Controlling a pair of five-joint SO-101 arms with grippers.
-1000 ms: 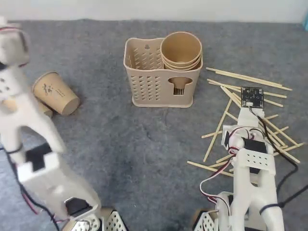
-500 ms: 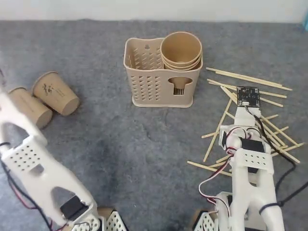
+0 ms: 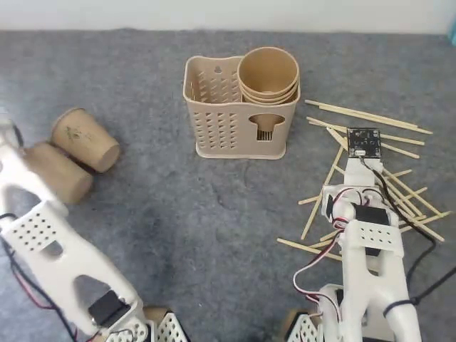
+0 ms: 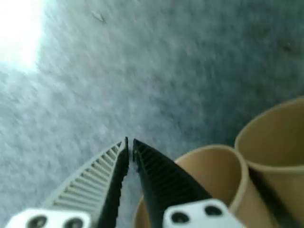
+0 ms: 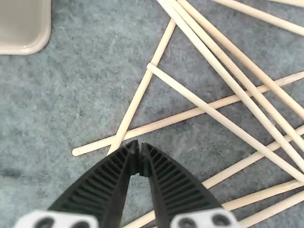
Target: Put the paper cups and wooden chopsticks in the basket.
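Note:
The beige basket (image 3: pixel 231 117) stands at the table's middle, with stacked paper cups (image 3: pixel 268 71) in its right compartment. Two more paper cups lie on their sides at the left, one farther back (image 3: pixel 85 139) and one nearer the front (image 3: pixel 60 182). Both show in the left wrist view, the nearer cup (image 4: pixel 209 175) and the other (image 4: pixel 275 142). My left gripper (image 4: pixel 130 142) is shut and empty, right beside the nearer cup's rim. Wooden chopsticks (image 3: pixel 370 171) lie scattered at the right. My right gripper (image 5: pixel 139 148) is shut, empty, low over crossed chopsticks (image 5: pixel 190 99).
The grey felt mat (image 3: pixel 178 206) covers the table. A corner of the basket (image 5: pixel 23 26) lies close to the right gripper. The left arm (image 3: pixel 43 242) stands at the left edge, the right arm (image 3: pixel 367 242) at the front right among chopsticks.
The left arm swung down and toward the front. The nearer cup shifted forward and to the right, and the other turned a little. The right wrist edged slightly toward the basket.

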